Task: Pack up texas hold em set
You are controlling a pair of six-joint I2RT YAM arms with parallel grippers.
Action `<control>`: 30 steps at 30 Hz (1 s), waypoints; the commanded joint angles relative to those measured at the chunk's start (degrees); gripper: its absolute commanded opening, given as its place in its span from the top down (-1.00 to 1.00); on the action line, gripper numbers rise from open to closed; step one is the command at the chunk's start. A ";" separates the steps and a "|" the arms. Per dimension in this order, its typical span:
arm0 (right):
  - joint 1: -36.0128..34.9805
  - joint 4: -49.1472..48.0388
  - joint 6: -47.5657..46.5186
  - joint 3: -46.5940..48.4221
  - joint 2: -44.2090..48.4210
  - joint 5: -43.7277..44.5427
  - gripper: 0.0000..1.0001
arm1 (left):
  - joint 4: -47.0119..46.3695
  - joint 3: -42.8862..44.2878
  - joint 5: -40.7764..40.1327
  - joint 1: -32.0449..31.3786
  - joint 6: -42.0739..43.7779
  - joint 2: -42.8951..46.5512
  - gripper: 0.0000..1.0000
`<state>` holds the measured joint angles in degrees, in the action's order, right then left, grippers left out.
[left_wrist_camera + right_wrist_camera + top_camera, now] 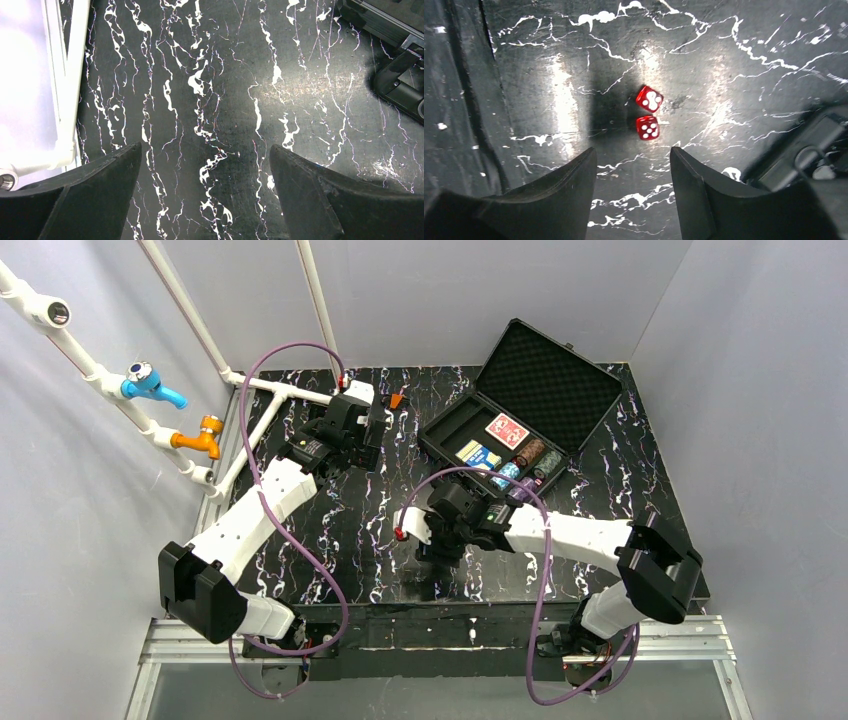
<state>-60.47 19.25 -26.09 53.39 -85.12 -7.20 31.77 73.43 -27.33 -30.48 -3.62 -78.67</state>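
1. The right gripper is hovering with its fingers spread and empty. Two red dice are lying close together on the marbled table, just ahead of the gap between the fingertips.
2. The left gripper is hanging with fingers wide apart over bare table.
3. The black case is sitting open beyond the right fingers, holding card decks and chip stacks.

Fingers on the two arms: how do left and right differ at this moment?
The left fingers stand wider apart than the right fingers. The left fingers frame only tabletop; the right fingers have two red dice just ahead of their gap. Left sits near the white pipe, right by the open case. Both are open, holding nothing.
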 commanded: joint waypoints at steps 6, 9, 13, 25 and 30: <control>1.49 -6.69 -13.30 -2.44 -2.38 -3.66 -0.31 | 1.66 -0.17 -6.17 0.24 0.02 0.05 -0.99; 3.18 -5.10 -14.79 -0.93 -4.63 -6.18 -0.30 | 1.67 -0.23 -6.96 0.22 -0.09 0.14 -0.99; 4.92 -4.35 -15.73 0.49 -6.50 -8.16 -0.24 | 1.67 -0.26 -6.63 0.33 -0.03 0.44 -0.99; 5.89 -3.57 -15.93 1.83 -9.43 -11.10 -0.08 | 1.72 -0.05 -5.52 0.33 -0.02 0.54 -0.99; 5.89 -3.07 -15.57 2.84 -10.96 -11.59 -0.02 | 1.72 -0.04 -5.26 0.31 0.01 0.53 -0.99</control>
<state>-54.74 15.73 -40.97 53.49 -94.70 -16.71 32.23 73.43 -32.08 -30.48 -3.62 -78.67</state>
